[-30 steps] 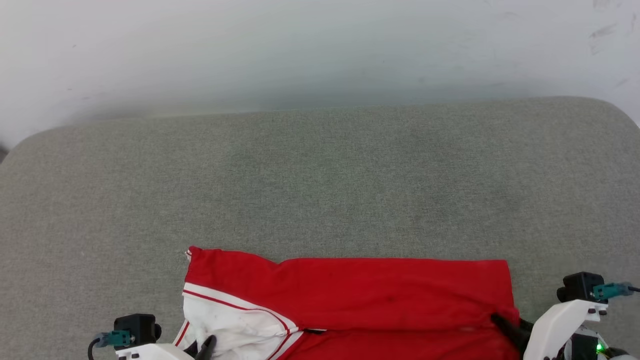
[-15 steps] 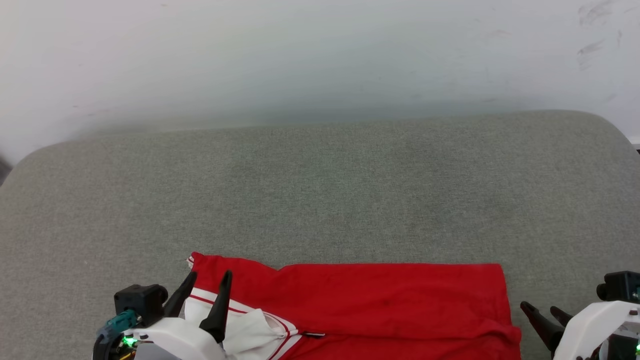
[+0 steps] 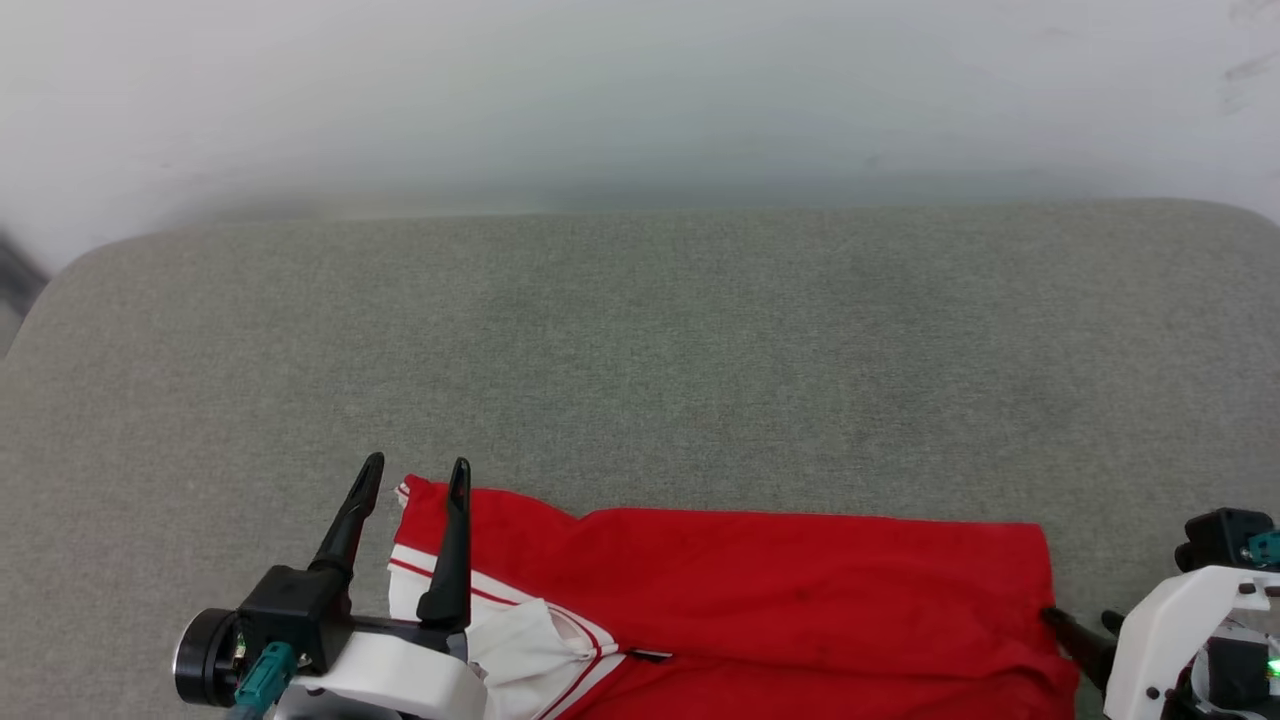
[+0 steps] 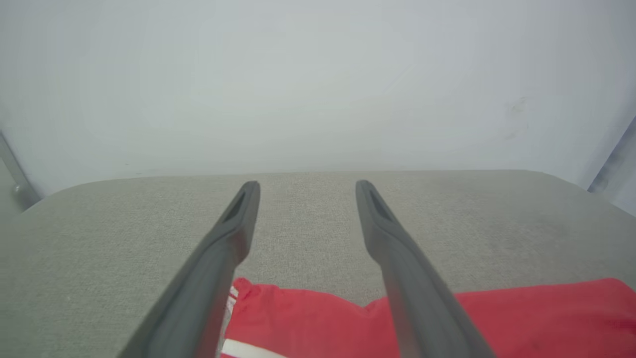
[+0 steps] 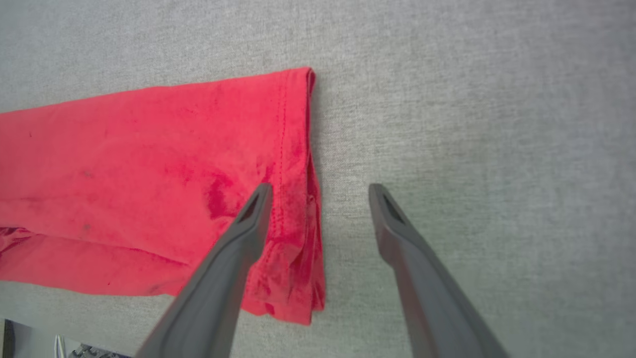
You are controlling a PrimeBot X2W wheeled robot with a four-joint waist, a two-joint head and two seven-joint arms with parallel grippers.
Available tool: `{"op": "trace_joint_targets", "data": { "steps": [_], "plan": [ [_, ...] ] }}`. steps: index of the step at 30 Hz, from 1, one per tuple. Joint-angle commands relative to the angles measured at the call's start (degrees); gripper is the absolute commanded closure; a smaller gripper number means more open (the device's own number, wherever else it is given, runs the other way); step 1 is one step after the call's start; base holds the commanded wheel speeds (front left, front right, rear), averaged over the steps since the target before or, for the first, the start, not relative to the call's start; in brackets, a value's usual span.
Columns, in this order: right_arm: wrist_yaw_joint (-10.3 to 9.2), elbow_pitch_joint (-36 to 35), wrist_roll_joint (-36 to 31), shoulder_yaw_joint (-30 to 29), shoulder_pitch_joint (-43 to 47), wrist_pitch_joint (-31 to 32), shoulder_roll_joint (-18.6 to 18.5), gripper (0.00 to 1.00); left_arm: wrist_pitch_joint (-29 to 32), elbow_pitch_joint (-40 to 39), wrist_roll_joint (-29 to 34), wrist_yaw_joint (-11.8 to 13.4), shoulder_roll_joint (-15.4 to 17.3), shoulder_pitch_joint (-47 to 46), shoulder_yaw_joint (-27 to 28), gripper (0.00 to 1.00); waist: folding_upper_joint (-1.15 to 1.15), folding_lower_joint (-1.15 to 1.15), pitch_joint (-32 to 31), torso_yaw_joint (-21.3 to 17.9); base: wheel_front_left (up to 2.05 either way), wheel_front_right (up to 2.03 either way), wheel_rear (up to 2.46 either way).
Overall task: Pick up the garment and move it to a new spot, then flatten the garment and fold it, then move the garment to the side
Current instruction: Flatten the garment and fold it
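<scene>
1. The garment [image 3: 760,590] is lying on the grey worktop [image 3: 640,350] as a long red band, reaching from the left gripper [image 3: 415,465] across to the right gripper [image 3: 1078,620].
2. The left gripper is standing released, its 2 fingers spread wide with nothing between them, so it is grasping nothing.
3. The garment's far corner is sitting just beside this gripper's inner finger [image 3: 450,550]. In the left wrist view that corner is showing below and between the 2 fingers, nearer the wrist than the fingertips.
4. Ahead of the left fingertips, bare worktop is running up to a pale wall [image 3: 640,100].
5. A white panel [image 3: 510,640] edged with thin red stripes is lying crumpled just inward of the left gripper's base, resting on the red cloth.
6. The right gripper is also standing released, fingers well apart and grasping nothing.
7. In the right wrist view, 1 finger [image 5: 233,263] is crossing over the garment's stitched hem [image 5: 284,149], while the other finger [image 5: 410,268] is lying over bare worktop. The cloth's end edge is running between them.
8. Whether that first finger is touching the cloth or hovering over it, I cannot tell.
9. Near the right gripper the hem end is showing stacked layers and small creases, and the folded lower edge is running away from the gripper along the band.
</scene>
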Motion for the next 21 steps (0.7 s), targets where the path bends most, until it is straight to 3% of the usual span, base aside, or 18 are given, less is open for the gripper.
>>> {"op": "trace_joint_targets", "data": {
  "steps": [1, 13, 14, 15, 21],
  "plan": [
    [-0.02, 0.41, 0.02, 0.16, -0.84, 0.3, 0.4, 0.0, -0.34, -0.35, 0.58, 0.32, -0.09, -0.73, -0.11, 0.0, -0.01, 0.0, 0.92, 0.89, 0.0, 0.0, 0.0],
    [0.0, 10.35, 2.48, 5.16, -2.93, 5.03, 1.76, 0.0, -0.97, -0.41, 0.49, 0.02, -0.95, -0.28, -0.37, 0.0, -0.01, 0.0, 3.24, 2.99, 0.0, 0.0, 0.0],
    [0.01, 10.88, 2.77, 5.55, -2.92, 5.74, 1.86, 0.54, -0.98, -0.37, 0.5, 0.09, -1.04, -0.33, -0.33, 0.0, -0.01, 0.0, 3.22, 3.06, 0.0, 0.0, 0.0],
    [0.02, 11.05, 2.98, 5.85, -3.07, 6.02, 1.93, 1.0, -1.05, -0.32, 0.63, 0.2, -1.06, -0.36, -0.3, 0.0, -0.01, 0.0, 3.19, 3.12, 0.0, 0.0, 0.0],
    [-0.01, 8.33, 2.42, 5.43, -5.14, 3.93, -0.62, 1.0, -1.31, 0.62, 0.7, 0.68, -0.48, 0.91, 0.34, 0.0, -0.01, 0.0, 0.89, 3.04, 0.0, 0.0, 0.0]
  ]
}}
